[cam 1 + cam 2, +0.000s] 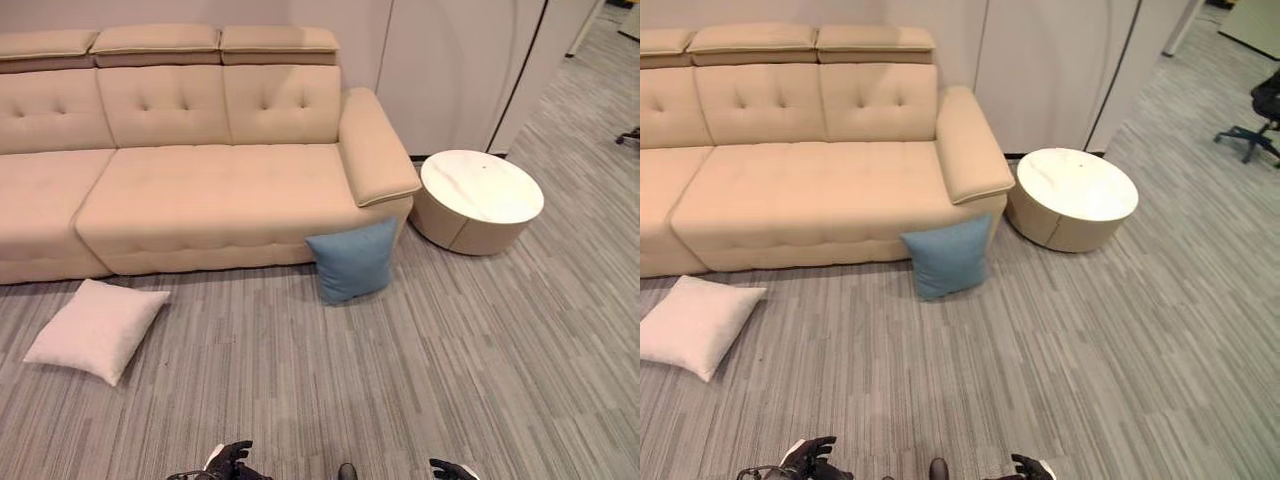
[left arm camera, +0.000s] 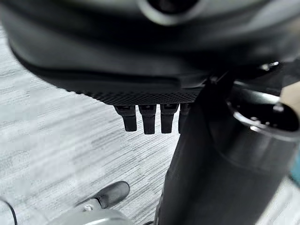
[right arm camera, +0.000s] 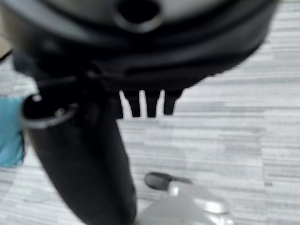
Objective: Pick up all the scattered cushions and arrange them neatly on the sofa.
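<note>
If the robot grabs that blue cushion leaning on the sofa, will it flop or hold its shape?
The blue cushion looks plump and stands on edge against the sofa, so it probably keeps its shape, sagging slightly. It is likely light for its bulk. Nudged, it would probably tip flat rather than slide.

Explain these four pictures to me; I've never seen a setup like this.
A two-legged robot with two dark hands took them. Two pictures come from its head, looking down at a beige sofa, a round table, a blue cushion leaning against the sofa's front, and a white cushion flat on the floor. The other two come from wrist cameras, looking along each hand at the floor. The left hand and right hand hang open, holding nothing.
</note>
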Available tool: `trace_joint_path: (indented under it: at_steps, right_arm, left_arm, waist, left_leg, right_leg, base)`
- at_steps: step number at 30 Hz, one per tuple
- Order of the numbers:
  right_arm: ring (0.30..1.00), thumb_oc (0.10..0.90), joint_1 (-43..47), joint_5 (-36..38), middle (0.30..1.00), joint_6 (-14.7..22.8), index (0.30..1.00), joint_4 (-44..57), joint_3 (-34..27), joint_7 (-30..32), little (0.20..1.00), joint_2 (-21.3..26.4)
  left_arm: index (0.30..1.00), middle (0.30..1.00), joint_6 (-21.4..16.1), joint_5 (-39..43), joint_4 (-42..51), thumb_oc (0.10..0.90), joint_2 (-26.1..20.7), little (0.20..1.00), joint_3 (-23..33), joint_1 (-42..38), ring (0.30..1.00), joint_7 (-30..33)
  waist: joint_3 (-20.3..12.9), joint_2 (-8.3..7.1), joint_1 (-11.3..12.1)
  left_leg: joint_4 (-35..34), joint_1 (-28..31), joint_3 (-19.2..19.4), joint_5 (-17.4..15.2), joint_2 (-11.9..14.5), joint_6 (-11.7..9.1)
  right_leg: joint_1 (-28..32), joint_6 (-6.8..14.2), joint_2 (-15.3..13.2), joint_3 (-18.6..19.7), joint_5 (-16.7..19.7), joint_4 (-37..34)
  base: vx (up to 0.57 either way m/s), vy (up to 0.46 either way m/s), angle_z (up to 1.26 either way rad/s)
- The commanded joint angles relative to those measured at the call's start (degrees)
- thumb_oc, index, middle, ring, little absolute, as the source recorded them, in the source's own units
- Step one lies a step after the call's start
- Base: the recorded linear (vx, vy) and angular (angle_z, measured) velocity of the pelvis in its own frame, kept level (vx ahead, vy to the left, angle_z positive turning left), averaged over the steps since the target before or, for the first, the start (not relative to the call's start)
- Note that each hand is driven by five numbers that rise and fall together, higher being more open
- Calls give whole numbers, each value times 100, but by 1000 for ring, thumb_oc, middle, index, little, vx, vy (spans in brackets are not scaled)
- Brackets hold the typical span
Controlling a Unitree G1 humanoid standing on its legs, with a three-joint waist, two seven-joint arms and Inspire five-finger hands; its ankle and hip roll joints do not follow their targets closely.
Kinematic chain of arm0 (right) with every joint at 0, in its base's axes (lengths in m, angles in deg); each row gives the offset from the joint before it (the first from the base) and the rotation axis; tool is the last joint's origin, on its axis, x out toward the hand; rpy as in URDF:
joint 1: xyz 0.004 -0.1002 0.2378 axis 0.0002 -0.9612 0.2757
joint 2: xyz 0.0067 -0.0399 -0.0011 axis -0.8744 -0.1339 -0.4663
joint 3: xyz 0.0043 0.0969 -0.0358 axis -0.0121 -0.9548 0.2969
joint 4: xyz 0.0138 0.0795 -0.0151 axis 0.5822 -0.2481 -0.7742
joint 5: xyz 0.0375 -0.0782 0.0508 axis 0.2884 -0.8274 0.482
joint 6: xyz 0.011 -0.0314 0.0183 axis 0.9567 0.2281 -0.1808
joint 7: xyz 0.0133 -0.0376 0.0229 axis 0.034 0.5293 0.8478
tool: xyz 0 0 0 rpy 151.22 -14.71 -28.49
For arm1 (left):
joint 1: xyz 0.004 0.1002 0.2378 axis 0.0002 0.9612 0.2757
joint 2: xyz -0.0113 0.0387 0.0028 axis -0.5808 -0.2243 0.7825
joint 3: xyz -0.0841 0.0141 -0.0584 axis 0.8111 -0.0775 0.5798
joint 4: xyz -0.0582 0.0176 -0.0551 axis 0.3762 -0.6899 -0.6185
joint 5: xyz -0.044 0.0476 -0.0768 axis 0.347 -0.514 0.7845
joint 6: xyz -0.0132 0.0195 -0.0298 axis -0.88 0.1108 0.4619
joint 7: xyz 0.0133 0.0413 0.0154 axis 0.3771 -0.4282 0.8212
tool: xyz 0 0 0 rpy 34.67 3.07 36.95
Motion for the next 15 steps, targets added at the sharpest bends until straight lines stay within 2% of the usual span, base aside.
trace_joint_path:
  at_steps: [1,2,5,8,10,11,12,13,15]
  right_arm:
    - [900,800,155,-122,900,91,900,59,70,115,900,130]
    - [900,800,147,-133,900,91,900,68,93,106,900,132]
    - [900,800,93,-164,900,84,900,53,94,82,900,137]
    - [900,800,23,-138,900,81,900,49,74,67,900,129]
    - [900,800,-35,-18,900,119,900,47,38,71,900,133]
    - [900,800,-49,50,900,125,900,48,2,86,900,169]
    - [900,800,-47,50,900,126,900,47,1,86,900,168]
    - [900,800,-4,81,900,118,900,22,-16,122,900,214]
    - [900,800,16,120,900,119,900,7,2,143,900,245]
  left_arm:
    - [900,900,-170,-36,-85,800,177,900,246,-322,900,44]
    - [900,900,-177,-27,-73,800,160,900,243,-334,900,42]
    - [900,900,-169,-71,-124,800,162,900,225,-311,900,16]
    - [900,900,-157,-116,-173,800,160,900,197,-315,900,15]
    - [900,900,-174,-118,-187,800,175,900,155,-353,900,57]
    - [900,900,-185,-102,-153,800,195,900,110,-406,900,74]
    - [900,900,-185,-102,-153,800,195,900,110,-408,900,74]
    - [900,900,-191,-67,-78,800,230,900,38,-497,900,108]
    - [900,900,-213,-81,-26,800,243,900,-36,-524,900,126]
  waist:
    - [11,-101,72]
    - [29,-99,85]
    - [-11,-100,67]
    - [-29,-96,-12]
    - [3,-107,-96]
    - [106,-123,-131]
    - [104,-122,-137]
    - [233,-145,-142]
    - [272,-173,-135]
  left_leg:
    - [319,-199,-763,-409,20,74]
    - [309,-171,-726,-404,44,62]
    - [231,-61,-732,-414,77,31]
    - [225,2,-818,-425,119,-55]
    - [572,-121,-894,-402,195,-243]
    - [1117,-381,-849,-263,262,-433]
    - [1135,-395,-855,-269,262,-435]
    - [1737,-760,-784,-53,326,-528]
    - [2094,-975,-830,30,320,-502]
  right_leg:
    - [144,617,-329,-322,-462,689]
    - [124,630,-357,-528,-494,763]
    - [207,553,-378,-736,-600,719]
    - [275,429,-344,-731,-702,643]
    - [346,270,-253,-592,-735,536]
    - [447,185,-224,-586,-732,452]
    - [443,185,-223,-592,-731,451]
    - [505,107,-244,-615,-709,391]
    - [569,46,-247,-600,-695,340]
  base:
    - [-13,-45,-63]
    - [13,-35,-52]
    - [71,-82,-39]
    - [103,-180,10]
    - [53,-253,46]
    - [30,-181,50]
    - [1,-196,53]
    - [-1,-120,29]
    - [60,-115,10]
